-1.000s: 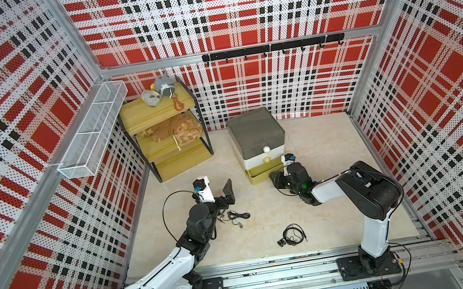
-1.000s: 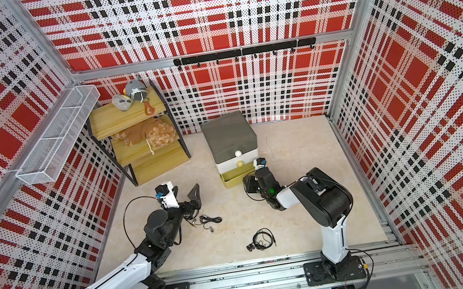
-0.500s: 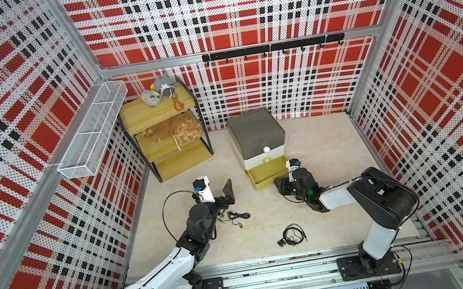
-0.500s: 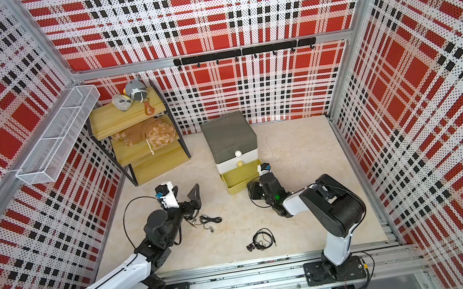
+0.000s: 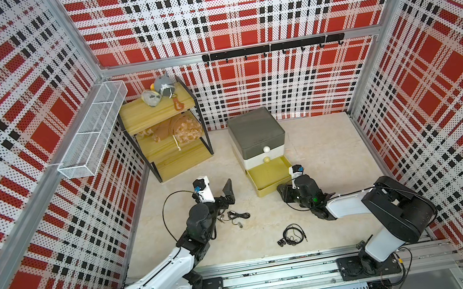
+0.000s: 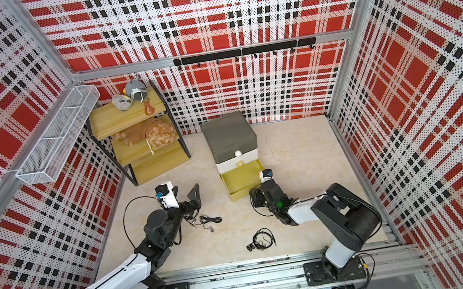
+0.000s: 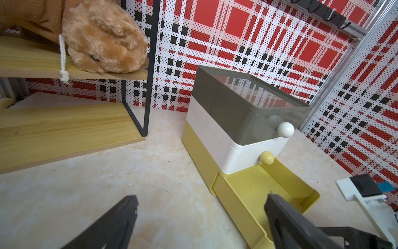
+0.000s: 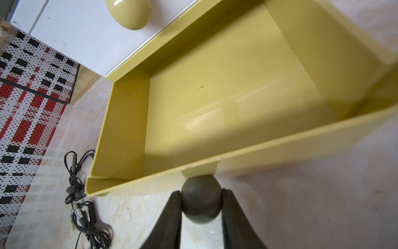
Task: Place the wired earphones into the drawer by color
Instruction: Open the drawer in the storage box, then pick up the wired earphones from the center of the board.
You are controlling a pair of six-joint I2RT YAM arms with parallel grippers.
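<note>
The drawer [image 5: 256, 135] stands on the pale floor [image 5: 317, 145] near the back wall, just beside the yellow shelf rack [image 5: 165, 136], with its dark grey and white tiers shut. Its mustard tier [image 5: 269, 178] now sticks out farther toward the rail [image 5: 275, 278] than a second ago, and its inside is bare. The right arm [image 5: 389, 208] has drawn back with it. The right gripper [image 8: 200, 193] is closed partway on the tier's grey knob [image 8: 201, 204], one finger on each side. The left gripper [image 7: 201, 199] hangs where it was, jaws spread wide and holding nothing. Two black wired earphones lie unmoved on the floor: one bundle [image 5: 234, 215] just beside the left arm [image 5: 197, 218], the other [image 5: 292, 234] nearer the rail.
</note>
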